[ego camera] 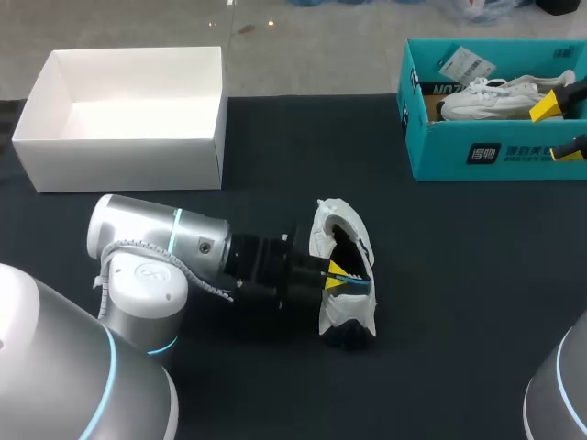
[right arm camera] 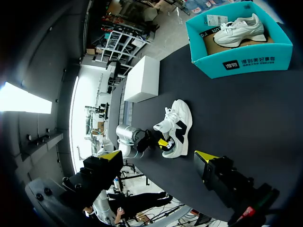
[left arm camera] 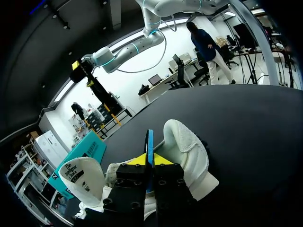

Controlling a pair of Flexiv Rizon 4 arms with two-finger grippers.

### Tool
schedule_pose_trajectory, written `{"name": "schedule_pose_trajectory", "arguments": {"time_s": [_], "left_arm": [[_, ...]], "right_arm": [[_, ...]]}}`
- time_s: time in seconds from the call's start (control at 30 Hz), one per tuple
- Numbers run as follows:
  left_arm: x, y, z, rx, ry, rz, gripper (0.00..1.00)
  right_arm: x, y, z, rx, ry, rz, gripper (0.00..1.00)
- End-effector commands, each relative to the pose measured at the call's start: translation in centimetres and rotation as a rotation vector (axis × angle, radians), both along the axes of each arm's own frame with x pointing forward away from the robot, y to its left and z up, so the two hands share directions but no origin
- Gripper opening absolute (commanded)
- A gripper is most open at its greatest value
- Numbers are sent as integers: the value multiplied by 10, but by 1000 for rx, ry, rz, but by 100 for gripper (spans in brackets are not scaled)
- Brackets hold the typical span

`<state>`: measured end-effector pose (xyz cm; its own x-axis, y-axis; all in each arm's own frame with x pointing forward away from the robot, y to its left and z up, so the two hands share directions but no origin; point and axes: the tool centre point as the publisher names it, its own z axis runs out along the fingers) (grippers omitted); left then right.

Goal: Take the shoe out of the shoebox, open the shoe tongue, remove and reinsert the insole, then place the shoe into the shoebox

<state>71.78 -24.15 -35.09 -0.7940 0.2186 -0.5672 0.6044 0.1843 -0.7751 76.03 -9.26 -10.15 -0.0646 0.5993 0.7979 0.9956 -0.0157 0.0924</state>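
A white shoe with black panels [ego camera: 341, 307] stands upright on the dark table, mid-front. My left gripper [ego camera: 342, 275] is pushed into the shoe's opening and shut on the thin blue insole [left arm camera: 149, 141], which stands edge-on between the yellow tips [left arm camera: 149, 160]. The padded heel collar [left arm camera: 189, 146] lies beside the fingers, the tongue [left arm camera: 85, 177] on the other side. My right gripper [ego camera: 559, 130] hangs open over the teal shoebox [ego camera: 477, 151] at the far right, well away from the shoe [right arm camera: 179, 127]. Its fingers [right arm camera: 109, 158] are spread wide with nothing between them.
A second white shoe [ego camera: 491, 96] lies in the teal shoebox [right arm camera: 246, 61]. An empty white box [ego camera: 128, 119] stands at the back left. Bare dark tabletop [ego camera: 459, 275] stretches between the shoe and the boxes.
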Motion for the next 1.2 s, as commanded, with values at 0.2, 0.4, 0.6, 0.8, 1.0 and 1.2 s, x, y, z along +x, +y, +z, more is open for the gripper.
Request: {"name": "schedule_pose_trajectory", "arguments": {"time_s": [0.2, 0.4, 0.6, 0.8, 1.0, 1.2], "left_arm": [[28, -16, -18, 22, 14, -6, 0], [25, -11, -13, 18, 13, 8, 3], [7, -2, 4, 7, -16, 14, 34], [-3, 5, 9, 15, -32, 25, 11], [-4, 5, 5, 25, -20, 25, 0], [1, -6, -4, 13, 4, 6, 0]], "right_arm": [[0, 1, 0, -3, 2, -1, 100], [0, 1, 0, -3, 2, -1, 100], [0, 1, 0, -3, 2, -1, 100], [0, 1, 0, -3, 2, -1, 100], [0, 1, 0, -3, 2, -1, 100], [0, 1, 0, -3, 2, -1, 100]]}}
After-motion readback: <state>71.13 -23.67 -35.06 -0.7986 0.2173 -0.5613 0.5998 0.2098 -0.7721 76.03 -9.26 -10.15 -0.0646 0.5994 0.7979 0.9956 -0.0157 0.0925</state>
